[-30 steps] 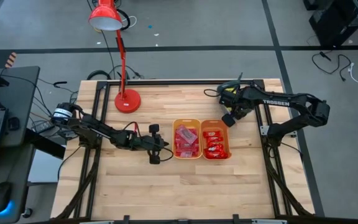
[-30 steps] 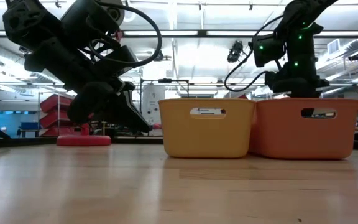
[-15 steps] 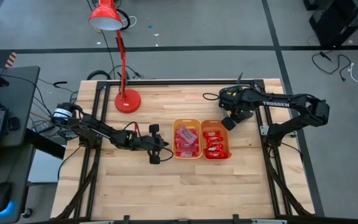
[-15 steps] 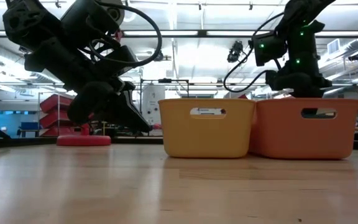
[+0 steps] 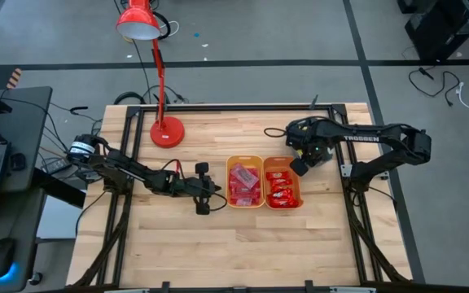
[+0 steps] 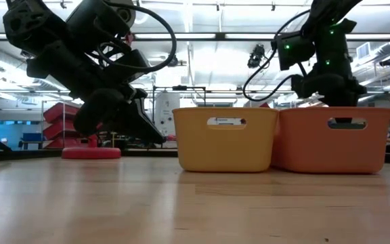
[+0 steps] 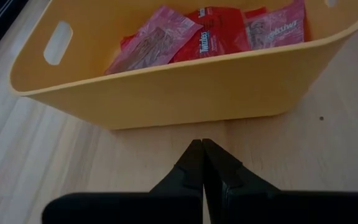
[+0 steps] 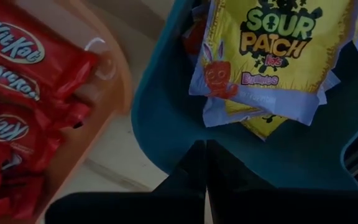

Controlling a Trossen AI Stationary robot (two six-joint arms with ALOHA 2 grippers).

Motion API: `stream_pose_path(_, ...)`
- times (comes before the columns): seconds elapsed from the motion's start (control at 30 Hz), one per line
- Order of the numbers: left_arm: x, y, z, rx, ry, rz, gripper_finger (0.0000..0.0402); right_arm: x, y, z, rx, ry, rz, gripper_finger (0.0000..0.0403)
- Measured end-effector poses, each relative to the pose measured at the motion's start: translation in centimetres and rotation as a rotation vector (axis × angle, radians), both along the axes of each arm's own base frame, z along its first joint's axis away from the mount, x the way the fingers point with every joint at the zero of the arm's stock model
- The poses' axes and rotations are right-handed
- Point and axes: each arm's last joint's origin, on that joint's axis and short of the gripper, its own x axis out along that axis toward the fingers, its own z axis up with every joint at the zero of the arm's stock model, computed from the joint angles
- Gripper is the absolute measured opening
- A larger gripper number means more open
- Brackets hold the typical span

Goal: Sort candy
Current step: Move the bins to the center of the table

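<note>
Room: grey floor around a light wood table (image 5: 243, 244) on a dark metal frame; red desk lamp (image 5: 149, 49) standing on the far left part of the top, laptop on a side desk off the left edge. The low view looks across into a lit workshop with ceiling strip lights.
Surface: bare wood — no loose sweets visible on it from above.
Trays: yellow tray (image 5: 245, 182) and orange tray (image 5: 282, 182) touch side by side at table centre.
Candy: pinkish-red packets (image 7: 185, 37) fill the yellow tray, at least one reads Twizzlers; red Kit Kat wrappers (image 8: 11, 56) fill the orange tray. Yellow Sour Patch packets (image 8: 272, 56) lie in a teal tray (image 8: 166, 124) that only the right wrist view shows, just beside the orange tray's rim.
Left gripper (image 7: 202, 163): low on the table just beside the yellow tray's near wall, fingers pressed together on nothing. Looks parked — waiting, clear of the trays.
Right gripper (image 5: 298, 165): at the orange tray's far right corner, fingers together, nothing between them. Its camera looks straight down at the gap between orange and teal trays; likely passing between the two.
Progress: by my read, near done — each kind sits in its own tray.
Risk: right gripper is close to the tray rims; a low move could nudge one.
</note>
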Motion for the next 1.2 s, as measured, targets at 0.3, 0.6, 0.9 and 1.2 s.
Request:
stream_pose_path(0.3,0.0,0.0,0.1,-0.002,-0.008,0.000,0.0000,0.1,0.7,0.0,0.037,0.001,-0.005,0.0000)
stream_pose_path(0.6,0.0,0.0,0.0,-0.014,-0.007,0.009,0.0000,0.2,1.4,0.0,0.087,-0.002,-0.003,0.0000)
stream_pose_path(0.9,0.0,0.0,0.0,-0.015,-0.010,0.010,0.0000,0.5,2.5,0.1,0.158,-0.015,0.003,0.0000)
stream_pose_path(1.2,0.0,0.0,0.0,-0.016,-0.010,0.010,0.0000,0.8,4.0,0.1,0.220,-0.019,0.013,0.0000)
